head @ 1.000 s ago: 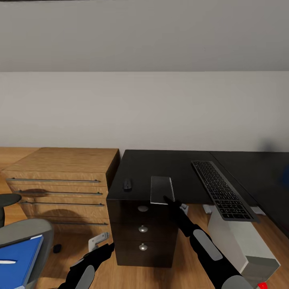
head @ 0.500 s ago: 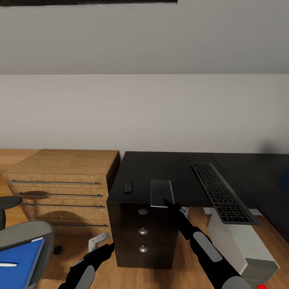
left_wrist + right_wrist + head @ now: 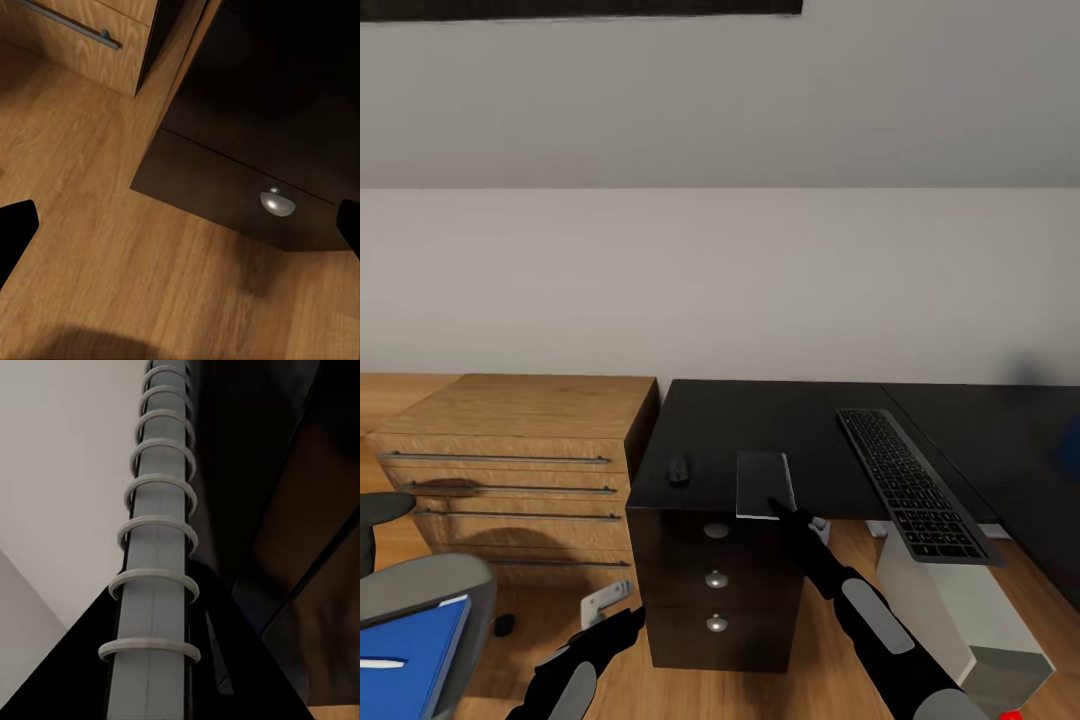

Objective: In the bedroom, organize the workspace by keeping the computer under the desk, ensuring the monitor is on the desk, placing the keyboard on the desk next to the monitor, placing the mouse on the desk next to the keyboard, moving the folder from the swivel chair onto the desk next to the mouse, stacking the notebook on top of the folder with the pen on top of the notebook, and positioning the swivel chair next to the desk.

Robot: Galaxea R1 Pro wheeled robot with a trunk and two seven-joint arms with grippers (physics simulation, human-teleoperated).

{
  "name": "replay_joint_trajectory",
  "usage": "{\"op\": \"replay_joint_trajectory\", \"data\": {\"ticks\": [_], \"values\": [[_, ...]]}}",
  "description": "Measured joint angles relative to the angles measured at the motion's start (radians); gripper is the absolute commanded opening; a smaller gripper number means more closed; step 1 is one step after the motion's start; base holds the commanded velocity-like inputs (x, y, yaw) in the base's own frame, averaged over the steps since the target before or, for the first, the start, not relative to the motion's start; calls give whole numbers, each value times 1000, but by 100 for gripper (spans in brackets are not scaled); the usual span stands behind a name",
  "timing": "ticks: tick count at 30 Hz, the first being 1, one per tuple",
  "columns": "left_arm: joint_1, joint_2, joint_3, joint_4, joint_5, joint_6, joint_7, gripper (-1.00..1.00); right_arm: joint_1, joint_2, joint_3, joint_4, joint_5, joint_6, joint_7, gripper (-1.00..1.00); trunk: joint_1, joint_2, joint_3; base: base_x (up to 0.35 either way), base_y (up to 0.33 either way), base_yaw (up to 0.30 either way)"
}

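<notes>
No readable text or labels; keyboard (image 3: 916,480) key legends perhaps present, too small to read

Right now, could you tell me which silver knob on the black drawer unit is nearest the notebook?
The top knob, directly below the notebook overhanging the desk edge.

1. The head view is evenly lit and bright on the wall (image 3: 720,280), with no glare.
2. The bench (image 3: 780,430) top is matt and very dark.
3. Soft shadows lie on the wooden drawers (image 3: 510,480).
4. The notebook (image 3: 154,547) is seen very close and partly in deep shadow.
5. The floor (image 3: 90,247) carries a blurred dark shadow.
</notes>
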Motion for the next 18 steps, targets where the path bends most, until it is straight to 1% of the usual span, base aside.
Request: {"op": "replay_joint_trajectory", "data": {"ticks": [2, 9, 18], "values": [[0, 0, 0, 3, 0, -1, -1, 100, 0, 0, 0, 0, 0, 0, 0, -100, 0, 0, 0, -53, 0, 0], [0, 1, 0, 7, 1, -2, -4, 100, 0, 0, 0, 0, 0, 0, 0, -100, 0, 0, 0, -141, 0, 0], [0, 1, 0, 7, 1, -1, -4, 100, 0, 0, 0, 1, 2, 0, 0, -100, 0, 0, 0, -21, 0, 0]]}}
